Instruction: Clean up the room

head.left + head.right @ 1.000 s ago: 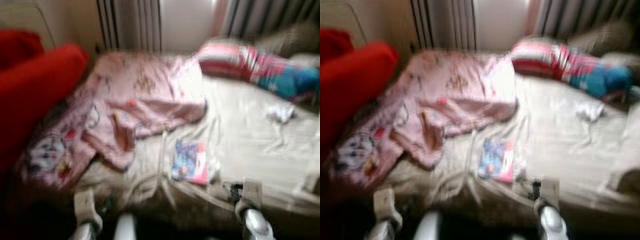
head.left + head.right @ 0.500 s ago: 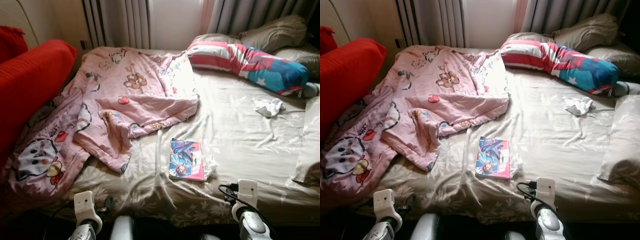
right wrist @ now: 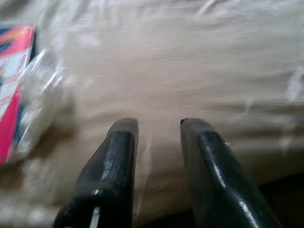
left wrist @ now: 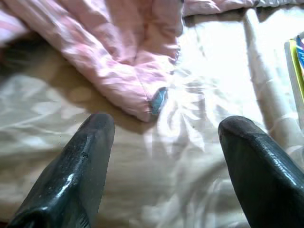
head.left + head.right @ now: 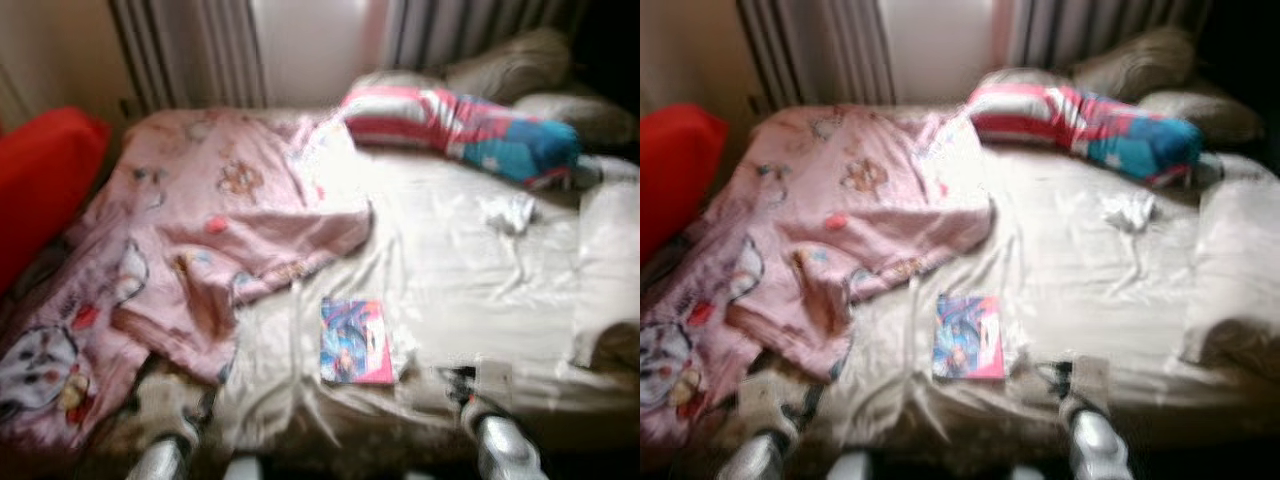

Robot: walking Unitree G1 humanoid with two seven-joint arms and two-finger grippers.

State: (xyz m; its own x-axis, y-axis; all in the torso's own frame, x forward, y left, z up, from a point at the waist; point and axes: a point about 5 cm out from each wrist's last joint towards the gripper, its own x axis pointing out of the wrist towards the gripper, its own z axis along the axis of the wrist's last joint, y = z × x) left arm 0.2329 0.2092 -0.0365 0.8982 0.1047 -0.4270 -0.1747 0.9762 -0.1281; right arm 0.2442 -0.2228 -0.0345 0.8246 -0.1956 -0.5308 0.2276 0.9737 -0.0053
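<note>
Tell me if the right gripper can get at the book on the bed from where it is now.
Probably yes. The right gripper hangs low at the bed's near edge, fingers apart, and the book lies flat just to its left with a clear plastic wrapper between them.

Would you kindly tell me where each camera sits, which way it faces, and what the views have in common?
Left eye view: on the head, looking forward and down at the bed with the pink blanket; both silver arms show at the bottom.
Right eye view: the stereo twin, same scene.
Left wrist view: on the left wrist, looking along the open left gripper at the blanket's edge and the sheet.
Right wrist view: on the right wrist, looking along the right gripper at the sheet.
Shared: the book shows in all four.
</note>
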